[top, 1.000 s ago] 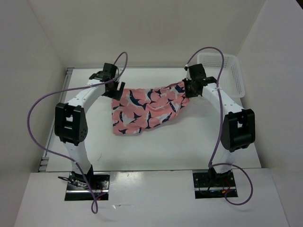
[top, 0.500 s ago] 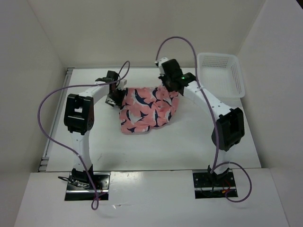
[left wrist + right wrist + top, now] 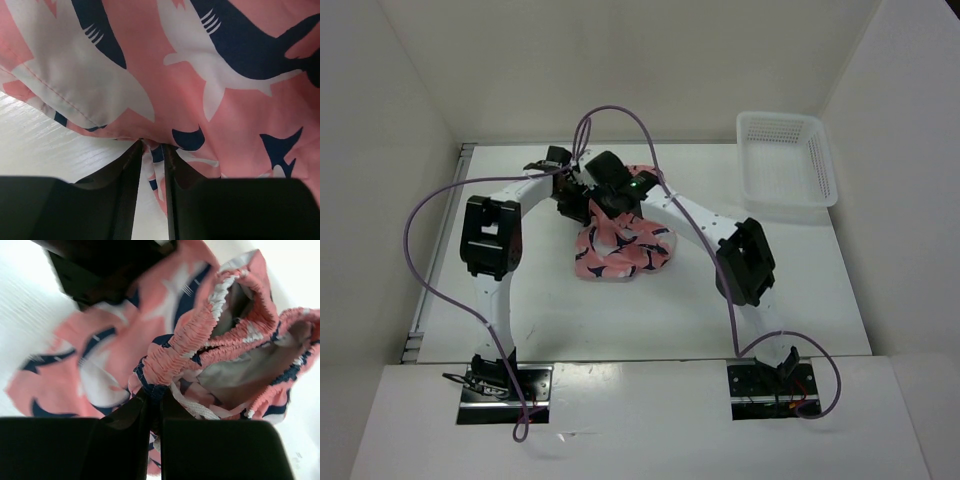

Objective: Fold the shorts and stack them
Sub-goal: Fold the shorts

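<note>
The shorts (image 3: 620, 252), coral-pink with navy-and-white fish shapes, lie bunched and doubled over on the table left of centre. My right gripper (image 3: 612, 196) hovers over their far left part, shut on the gathered waistband (image 3: 172, 357), with a white drawstring (image 3: 192, 407) beside the fingers. My left gripper (image 3: 570, 203) sits at the shorts' left edge, close to the right one. In the left wrist view its jaws (image 3: 152, 146) stand a narrow gap apart. A hem strip of the shorts (image 3: 156, 172) hangs loosely between them, and the table shows through the gap.
A white mesh basket (image 3: 825, 170) stands at the back right of the table. White walls close in the left, back and right sides. Purple cables loop over both arms, and the right arm stretches diagonally across the table's middle.
My right gripper has carried the waistband leftward across the table, folding the shorts over themselves up to the left gripper. The left jaws have narrowed from wide apart to a small gap.
</note>
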